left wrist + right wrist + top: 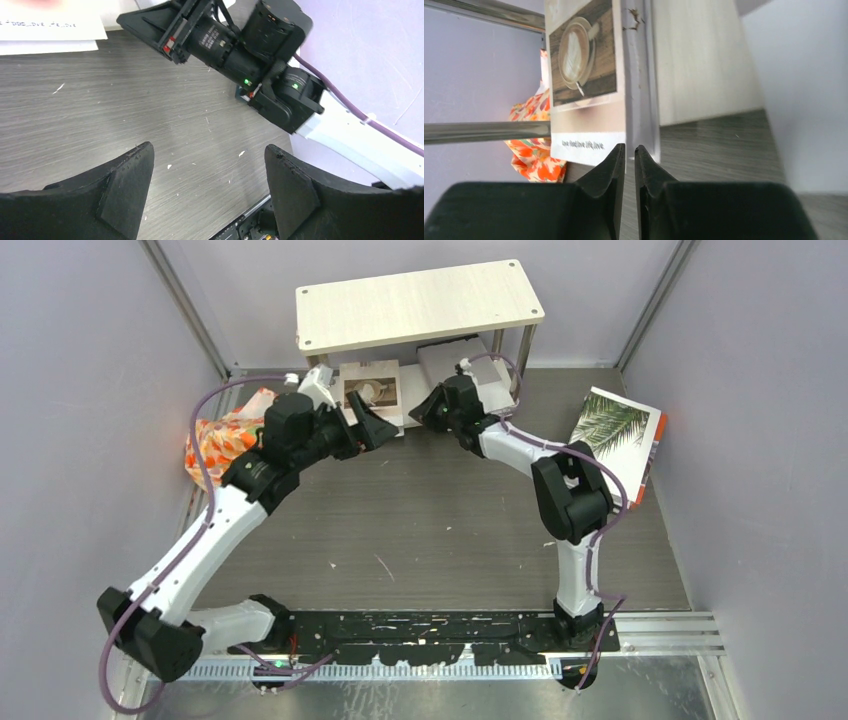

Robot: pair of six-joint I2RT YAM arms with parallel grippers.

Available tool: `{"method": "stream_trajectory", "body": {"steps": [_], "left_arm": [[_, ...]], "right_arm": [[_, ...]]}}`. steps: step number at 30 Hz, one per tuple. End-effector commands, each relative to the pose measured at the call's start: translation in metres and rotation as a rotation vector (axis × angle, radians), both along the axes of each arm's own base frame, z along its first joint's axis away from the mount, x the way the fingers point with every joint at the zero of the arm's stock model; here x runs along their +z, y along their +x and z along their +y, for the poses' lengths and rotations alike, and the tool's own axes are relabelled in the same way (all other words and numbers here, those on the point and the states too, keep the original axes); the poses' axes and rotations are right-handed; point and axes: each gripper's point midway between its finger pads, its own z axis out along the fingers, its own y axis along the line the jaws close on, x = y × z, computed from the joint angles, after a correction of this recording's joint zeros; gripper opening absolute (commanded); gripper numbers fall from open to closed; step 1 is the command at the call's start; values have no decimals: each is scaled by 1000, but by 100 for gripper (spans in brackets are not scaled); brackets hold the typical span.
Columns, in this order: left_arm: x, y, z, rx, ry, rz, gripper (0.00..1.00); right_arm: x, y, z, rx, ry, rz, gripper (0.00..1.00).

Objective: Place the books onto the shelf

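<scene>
The shelf stands at the back of the table. On its lower board lie the coffee-cup book and, to its right, a grey-white book. A palm-leaf book lies at the right on top of an orange-edged one. My right gripper sits at the shelf's front. In its wrist view the gripper is nearly shut, a thin slit with nothing in it, tips at the near edges of the coffee-cup book and a grey-white strip. My left gripper hangs open over bare table, holding nothing.
An orange-and-white floral cloth is bunched at the left wall. Grey walls enclose the table on three sides. The right arm's wrist is close in front of the left gripper. Metal bars run left of the coffee-cup book.
</scene>
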Motion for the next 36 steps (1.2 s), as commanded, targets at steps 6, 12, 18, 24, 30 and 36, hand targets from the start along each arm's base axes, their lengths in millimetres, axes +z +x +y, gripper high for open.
{"method": "stream_trajectory", "body": {"steps": [6,12,18,24,30,36], "left_arm": [[4,-20,45,136,66,-86,81],[10,-27,59,173,78,-141,81],[12,-33,66,177,88,-186,81],[14,-36,69,170,108,-216,81],[16,-33,71,174,121,-236,81],[15,-29,66,161,125,-237,81]], "right_arm": [[41,45,30,-33,111,-122,10],[31,63,35,-60,108,-121,5],[21,79,42,-74,104,-125,3],[16,92,46,-103,92,-135,1],[12,98,56,-81,93,-127,1],[19,97,58,-74,90,-141,7]]}}
